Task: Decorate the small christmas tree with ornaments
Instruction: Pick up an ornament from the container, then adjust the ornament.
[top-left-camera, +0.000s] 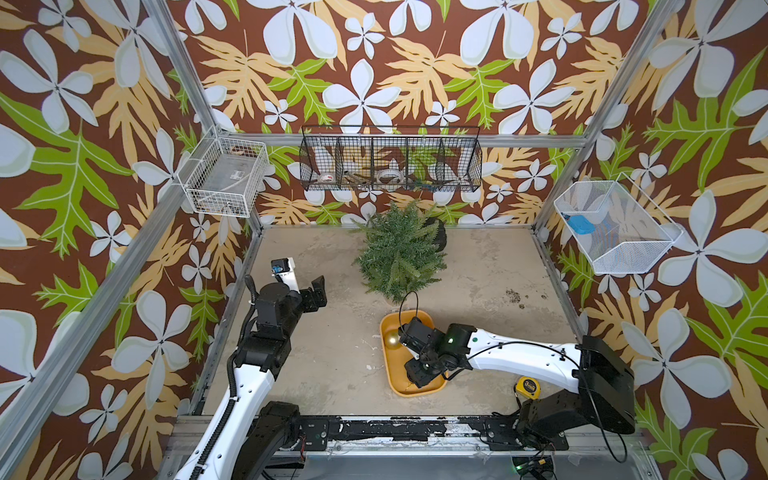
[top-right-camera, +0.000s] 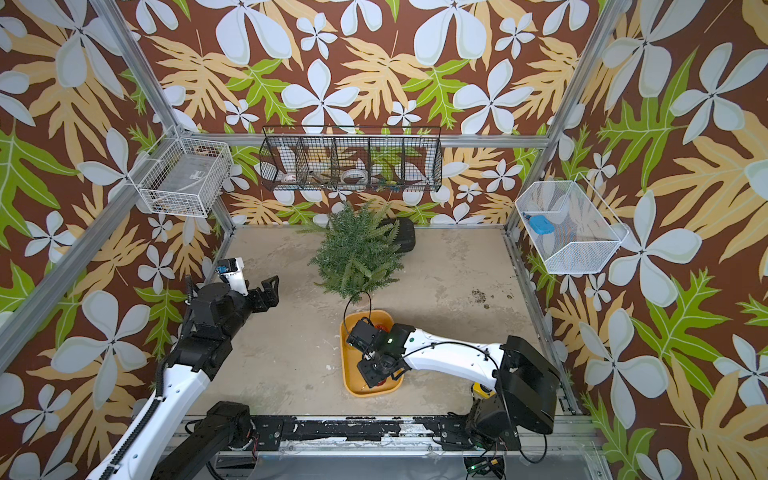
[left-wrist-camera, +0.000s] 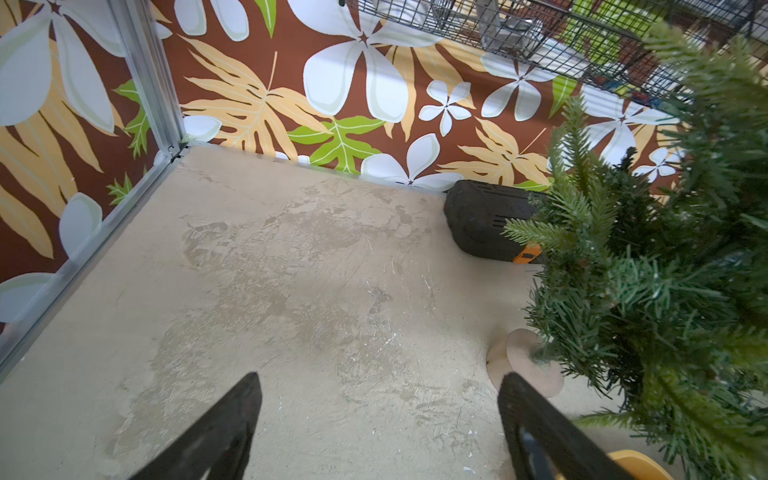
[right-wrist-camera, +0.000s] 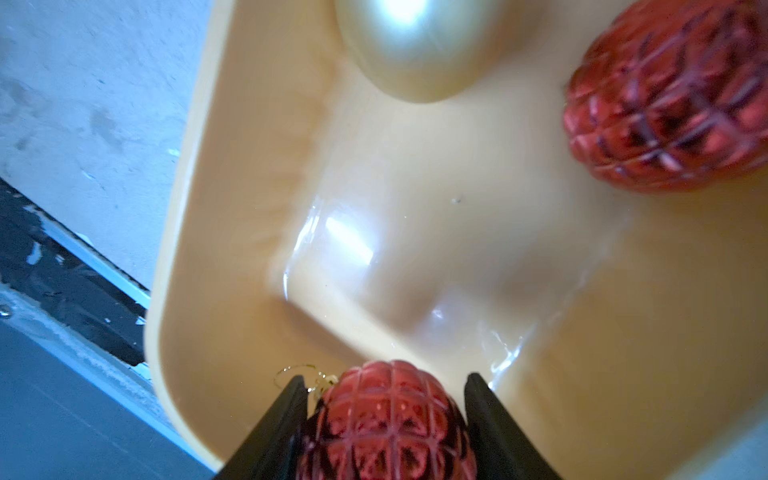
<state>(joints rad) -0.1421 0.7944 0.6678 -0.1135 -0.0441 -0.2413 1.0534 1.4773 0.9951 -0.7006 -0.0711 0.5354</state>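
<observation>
- Yellow tray (top-left-camera: 390, 368) near-centre on table (top-left-camera: 332, 353) in a top view; small christmas tree (top-left-camera: 399, 249) just beyond.
- Left wrist: left end effector (left-wrist-camera: 377, 378) wide, empty.
- Right wrist: right end effector (right-wrist-camera: 384, 378) grips red ornament (right-wrist-camera: 386, 424) in tray; gold ornament (right-wrist-camera: 415, 41), second red ornament (right-wrist-camera: 673, 91) farther in.

Left gripper (left-wrist-camera: 378, 376) wide open (arm raised, bent); right gripper (right-wrist-camera: 384, 377) clamped, arm stretched low.

Brown wallpaper (top-left-camera: 374, 83) with white flowers and tan and green leaves fills the upper frame and both sides; aluminium posts (top-left-camera: 185, 70) rise at the corners; scuffed beige floor (top-left-camera: 498, 270) at lower centre; black wire basket (top-left-camera: 461, 166) at centre; white wire basket (top-left-camera: 226, 199) at left; white mesh basket (top-left-camera: 623, 253) at right.
</observation>
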